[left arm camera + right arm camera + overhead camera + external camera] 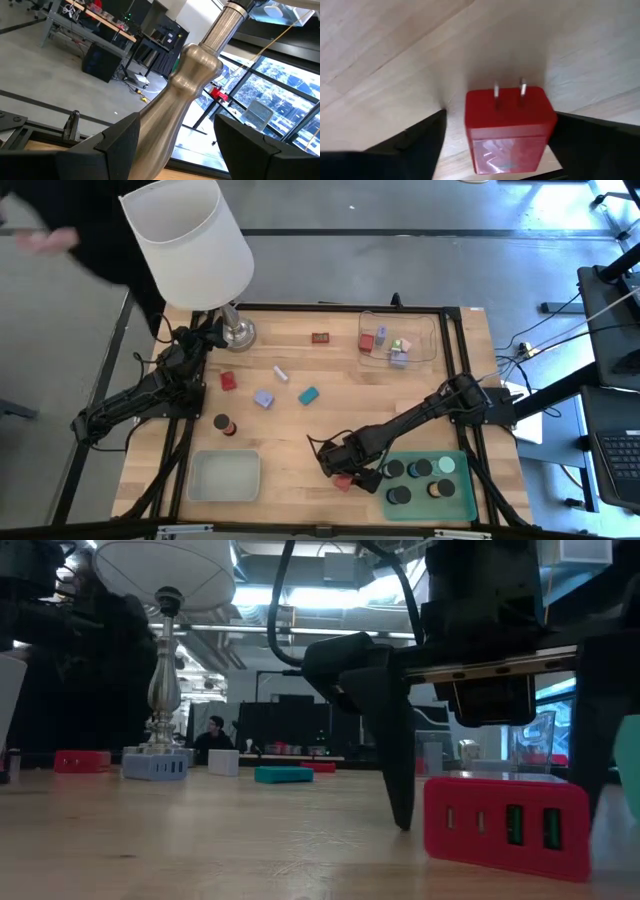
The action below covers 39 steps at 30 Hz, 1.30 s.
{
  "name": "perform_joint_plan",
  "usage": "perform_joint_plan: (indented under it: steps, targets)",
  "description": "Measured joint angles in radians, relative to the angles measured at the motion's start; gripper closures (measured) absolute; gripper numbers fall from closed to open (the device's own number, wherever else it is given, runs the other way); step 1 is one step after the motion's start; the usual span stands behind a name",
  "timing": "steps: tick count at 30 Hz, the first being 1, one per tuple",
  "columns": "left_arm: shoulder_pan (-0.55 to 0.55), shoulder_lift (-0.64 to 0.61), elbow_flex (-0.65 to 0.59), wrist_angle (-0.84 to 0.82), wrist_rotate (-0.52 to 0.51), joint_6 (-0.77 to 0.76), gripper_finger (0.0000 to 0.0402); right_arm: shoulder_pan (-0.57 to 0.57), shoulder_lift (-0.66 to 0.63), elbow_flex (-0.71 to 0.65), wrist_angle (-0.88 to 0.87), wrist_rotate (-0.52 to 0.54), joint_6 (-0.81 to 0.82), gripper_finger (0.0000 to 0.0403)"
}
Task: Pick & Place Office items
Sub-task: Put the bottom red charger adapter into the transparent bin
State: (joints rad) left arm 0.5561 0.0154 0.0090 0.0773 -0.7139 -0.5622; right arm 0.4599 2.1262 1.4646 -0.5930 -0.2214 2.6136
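Right gripper (pixel 495 135) wide open astride red two-pronged plastic charger block (pixel 507 125), block's lower edge in view; left gripper (pixel 172 145) open around brass lamp stem (pixel 185 90).

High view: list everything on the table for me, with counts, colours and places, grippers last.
Red plug-in charger block: 1, red, near edge, between the right gripper's fingers.
Other loose blocks: 5; red, lilac-blue, teal, small pale mid-table; dark red farther back.
Loose dark cylinder: 1, orange-red side, left of centre.
Clear tray: 1, far right, holding several small pieces.
Green tray: 1, near right, holding four dark cylinders and a pale teal one.
Grey tray: 1, near left.
White-shaded lamp: 1, far left.
Left gripper: open, at the lamp's metal stem.
Right gripper: open, straddling the charger.
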Motion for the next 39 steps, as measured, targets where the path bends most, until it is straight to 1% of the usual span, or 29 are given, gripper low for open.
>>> perform_joint_plan:
  steps: [5,7,13,18,20,24,27,34,39]
  targets:
    - [0.000,0.000,0.000,0.000,0.000,0.000,0.0151,0.000,0.000,0.000,-0.001,-0.003,0.008,0.0168]
    - [0.000,0.000,0.000,0.000,0.000,0.000,0.0151,-0.001,0.000,0.000,-0.001,-0.004,0.008,0.0190]
    - [0.000,0.000,0.000,0.000,0.000,0.000,0.0151,-0.013,0.000,0.000,-0.002,-0.011,-0.013,0.0190]
    - [0.000,0.000,0.000,0.000,0.000,0.000,0.0151,-0.060,-0.014,-0.001,-0.013,-0.047,-0.062,0.0169]
    - [0.000,0.000,0.000,0.000,0.000,0.000,0.0151,-0.084,-0.032,-0.001,-0.034,-0.063,-0.099,0.0172]
    - [0.000,0.000,0.000,0.000,0.000,0.000,0.0151,-0.135,-0.084,-0.001,-0.105,-0.064,-0.186,0.0190]
    - [0.000,0.000,0.000,0.000,0.000,0.000,0.0151,-0.174,-0.148,0.000,-0.189,-0.021,-0.245,0.0190]
    - [0.000,0.000,0.000,0.000,0.000,0.000,0.0151,-0.265,-0.342,0.000,-0.457,0.169,-0.330,0.0185]
    - [0.000,0.000,0.000,0.000,0.000,0.000,0.0151,-0.367,-0.478,0.000,-0.643,0.267,-0.388,0.0185]
